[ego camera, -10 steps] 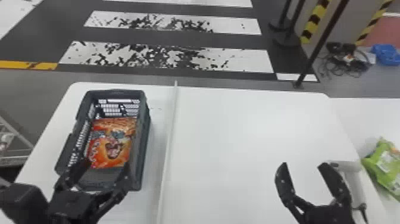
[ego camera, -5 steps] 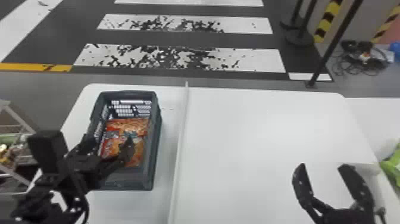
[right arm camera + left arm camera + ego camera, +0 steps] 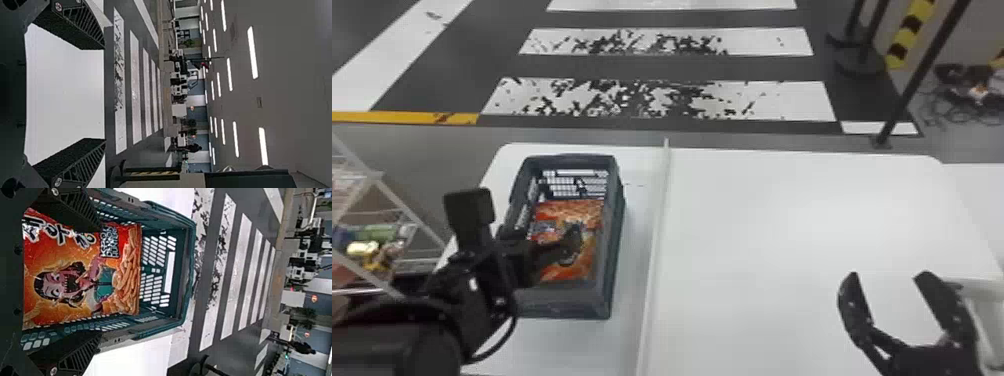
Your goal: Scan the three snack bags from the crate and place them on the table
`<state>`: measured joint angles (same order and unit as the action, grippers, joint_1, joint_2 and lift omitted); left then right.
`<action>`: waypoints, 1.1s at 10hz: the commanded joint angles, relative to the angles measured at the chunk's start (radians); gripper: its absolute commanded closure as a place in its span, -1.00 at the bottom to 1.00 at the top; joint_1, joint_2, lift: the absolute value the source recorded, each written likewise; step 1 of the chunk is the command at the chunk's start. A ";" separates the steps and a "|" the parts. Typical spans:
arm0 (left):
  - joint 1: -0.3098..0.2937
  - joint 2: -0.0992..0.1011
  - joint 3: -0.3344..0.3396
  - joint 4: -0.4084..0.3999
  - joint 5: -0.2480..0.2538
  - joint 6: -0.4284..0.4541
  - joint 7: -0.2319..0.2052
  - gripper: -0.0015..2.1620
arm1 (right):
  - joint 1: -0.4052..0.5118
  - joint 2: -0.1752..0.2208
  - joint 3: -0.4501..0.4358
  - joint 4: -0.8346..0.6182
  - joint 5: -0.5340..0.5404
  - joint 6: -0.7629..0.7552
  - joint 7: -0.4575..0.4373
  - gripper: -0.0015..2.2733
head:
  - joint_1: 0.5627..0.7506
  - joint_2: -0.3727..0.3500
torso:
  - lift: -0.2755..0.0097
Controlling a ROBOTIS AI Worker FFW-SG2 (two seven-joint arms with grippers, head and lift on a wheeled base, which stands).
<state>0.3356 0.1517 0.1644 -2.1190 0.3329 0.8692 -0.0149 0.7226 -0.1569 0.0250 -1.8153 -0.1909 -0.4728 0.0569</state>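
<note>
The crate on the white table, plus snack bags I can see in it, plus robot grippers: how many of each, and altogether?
Crate: 1
Orange snack bag: 1 visible; can't tell if more lie underneath
Grippers, left gripper and right gripper: 2
Total: 4

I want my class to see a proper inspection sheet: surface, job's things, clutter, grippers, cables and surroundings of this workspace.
Surface: white table, with a raised white strip running away from the robot.
Job's things: dark crate left of the strip; orange-red snack bag inside. Whether more bags lie beneath, cannot tell.
Clutter: pale object at the right, partly hidden; identity unclear.
Grippers: left gripper open at the crate; right gripper open, over the table's right part.
Cables: loop on the left arm; tangle on the floor, far right.
Surroundings: wire rack at left; striped floor beyond.
</note>
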 commanded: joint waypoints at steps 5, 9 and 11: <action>-0.188 0.002 -0.029 0.160 -0.021 0.186 0.013 -0.92 | -0.009 -0.010 0.001 0.028 -0.008 -0.019 0.000 -0.91 | 0.41 0.19 | 0.67; -0.262 0.009 -0.029 0.218 -0.023 0.354 0.004 -0.92 | 0.005 -0.018 0.001 0.033 -0.027 -0.071 0.000 -0.91 | 0.41 0.16 | 0.67; -0.286 0.011 -0.025 0.274 -0.023 0.394 -0.017 -0.55 | 0.012 -0.018 0.003 0.036 -0.032 -0.092 0.000 -0.91 | 0.41 0.15 | 0.67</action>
<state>0.0560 0.1626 0.1380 -1.8623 0.3106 1.2544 -0.0324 0.7325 -0.1751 0.0271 -1.7804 -0.2214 -0.5561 0.0568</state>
